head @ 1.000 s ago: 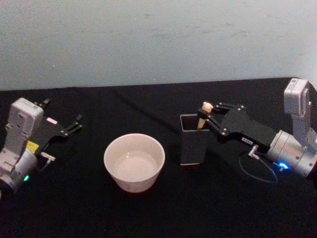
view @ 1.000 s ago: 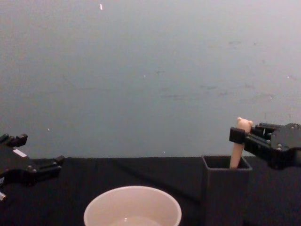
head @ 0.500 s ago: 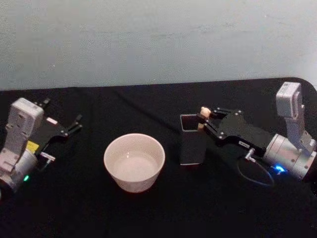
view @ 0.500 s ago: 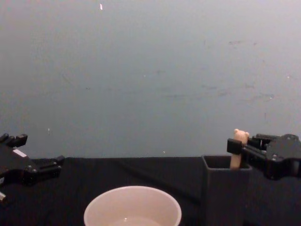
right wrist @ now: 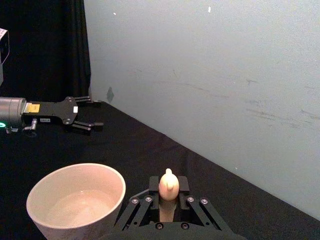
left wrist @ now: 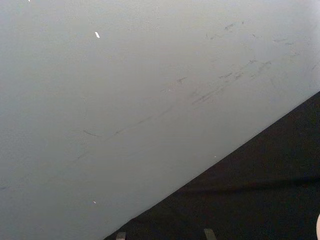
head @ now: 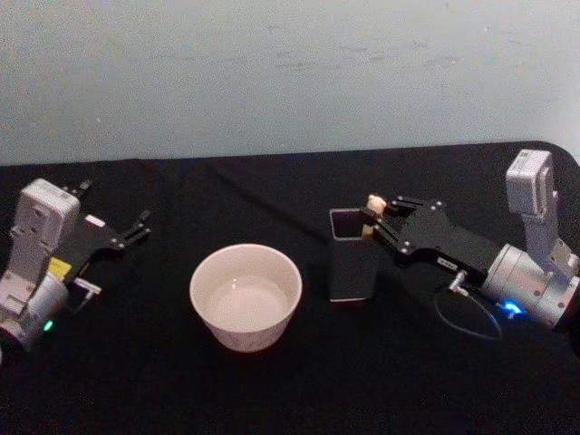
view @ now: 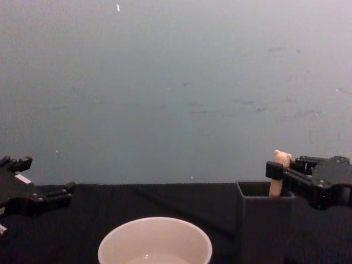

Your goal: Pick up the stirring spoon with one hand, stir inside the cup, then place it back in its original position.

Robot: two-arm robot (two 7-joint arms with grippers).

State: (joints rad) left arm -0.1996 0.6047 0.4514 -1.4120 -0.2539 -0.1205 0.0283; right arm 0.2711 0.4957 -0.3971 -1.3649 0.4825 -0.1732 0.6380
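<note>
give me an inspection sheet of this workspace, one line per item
surface: table under a black cloth.
stirring spoon: upright in the holder box, bear-head knob above the rim.
cup: cream-white, upright, to the box's left, apart from it.
clutter: nothing seen.
right pincer: at the box's top, closed on the spoon just under the knob.
left pincer: open, idle at the table's left side, away from the cup.
cables: a thin cable loop hangs at the right wrist, above the cloth.
surroundings: plain pale wall behind the table.
</note>
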